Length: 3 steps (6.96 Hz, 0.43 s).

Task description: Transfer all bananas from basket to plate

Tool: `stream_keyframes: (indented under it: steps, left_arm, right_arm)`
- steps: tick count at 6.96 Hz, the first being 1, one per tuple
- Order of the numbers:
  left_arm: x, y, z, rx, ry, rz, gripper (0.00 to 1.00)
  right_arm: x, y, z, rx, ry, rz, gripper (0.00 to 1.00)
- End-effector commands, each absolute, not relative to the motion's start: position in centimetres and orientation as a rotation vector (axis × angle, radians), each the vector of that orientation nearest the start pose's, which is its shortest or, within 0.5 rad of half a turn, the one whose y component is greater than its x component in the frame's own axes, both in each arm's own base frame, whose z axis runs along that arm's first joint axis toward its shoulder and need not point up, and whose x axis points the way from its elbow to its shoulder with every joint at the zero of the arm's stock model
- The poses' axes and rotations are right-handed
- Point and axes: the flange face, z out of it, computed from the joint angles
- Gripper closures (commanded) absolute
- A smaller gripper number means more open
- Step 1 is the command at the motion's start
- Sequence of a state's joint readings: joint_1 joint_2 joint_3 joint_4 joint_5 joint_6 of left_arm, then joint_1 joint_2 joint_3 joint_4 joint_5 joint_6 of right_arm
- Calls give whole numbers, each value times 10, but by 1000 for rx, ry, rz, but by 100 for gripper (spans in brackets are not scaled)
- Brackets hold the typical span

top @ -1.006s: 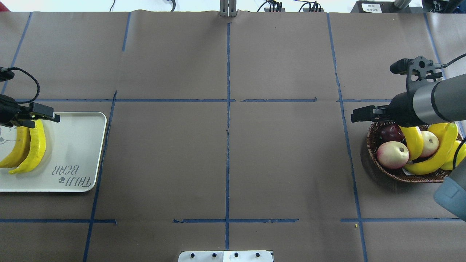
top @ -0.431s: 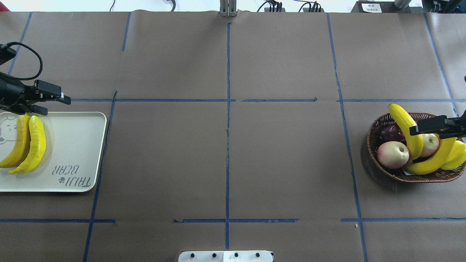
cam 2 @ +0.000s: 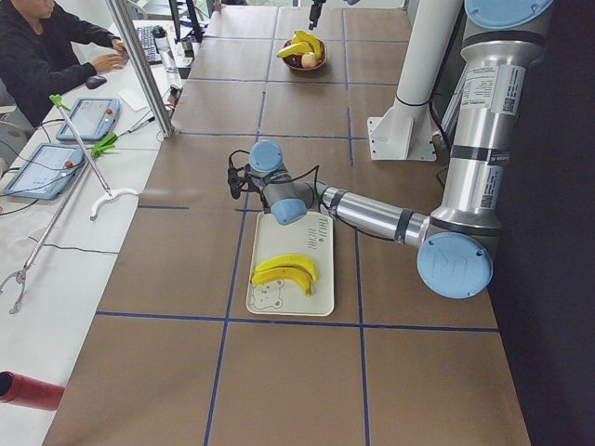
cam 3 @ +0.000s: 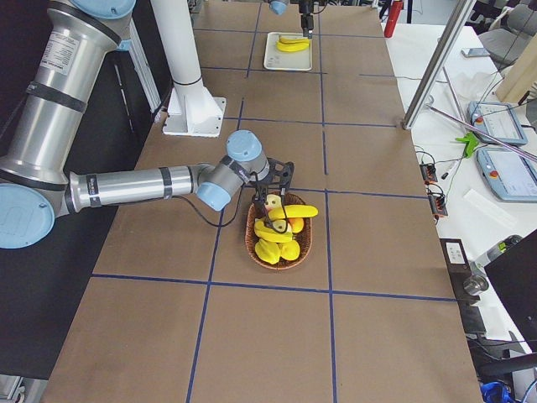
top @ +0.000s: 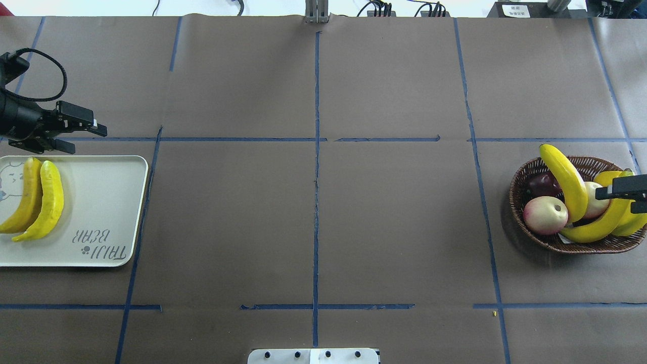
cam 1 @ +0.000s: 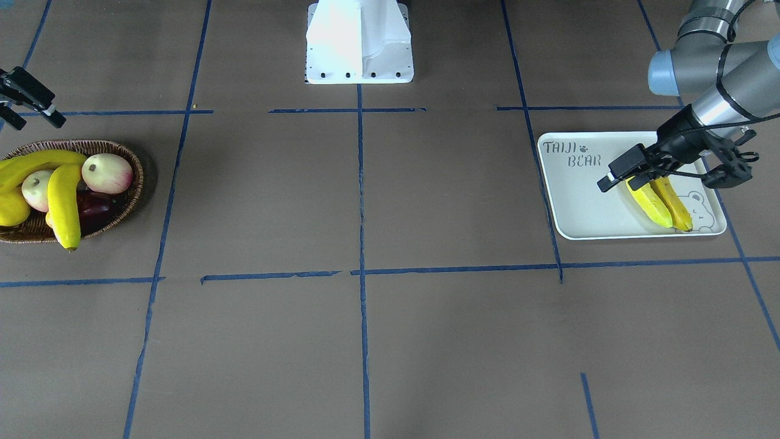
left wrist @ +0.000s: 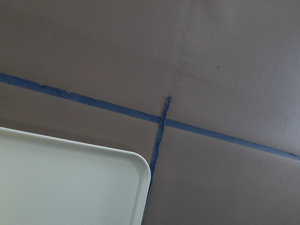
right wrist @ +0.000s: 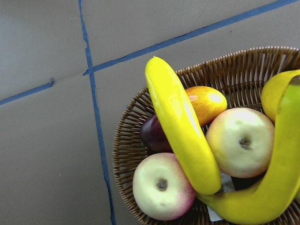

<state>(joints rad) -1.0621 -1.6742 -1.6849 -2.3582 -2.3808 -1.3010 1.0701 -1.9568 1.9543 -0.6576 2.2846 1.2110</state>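
Two yellow bananas lie side by side on the off-white plate, at its bear-face end. My left gripper hovers open and empty just beyond the plate's far edge; only the plate's corner shows in its wrist view. In the wicker basket, one banana leans up over the rim and a second banana curves beneath it. My right gripper hangs open above the basket's right side, holding nothing. The right wrist view looks down on the propped banana and the basket rim.
Two pale apples, a dark purple fruit and another yellow fruit share the basket. Blue tape lines cross the brown table. The robot's white base stands at the near edge. A person sits at a side desk.
My left gripper lifted away from the two bananas on the plate toward the far side. The right arm drew back to the right, its gripper now over the basket's right side.
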Motion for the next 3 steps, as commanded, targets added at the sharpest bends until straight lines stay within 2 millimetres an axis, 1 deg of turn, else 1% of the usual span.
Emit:
stream_keyframes:
  steps: [1,2,3]
  left_arm:
    - [211,-503,447,-2,1205,-304,0]
    - [213,-505,440,-2,1212,-309,0]
    - [214,-505,439,-3,1213,-309,0]
  right_arm:
    - [-100,-329,576,35,-1085,389,0]
    - [-98,-327,600,15,-1047,418,0]
    - [-95,-327,618,19,-1006,450,0]
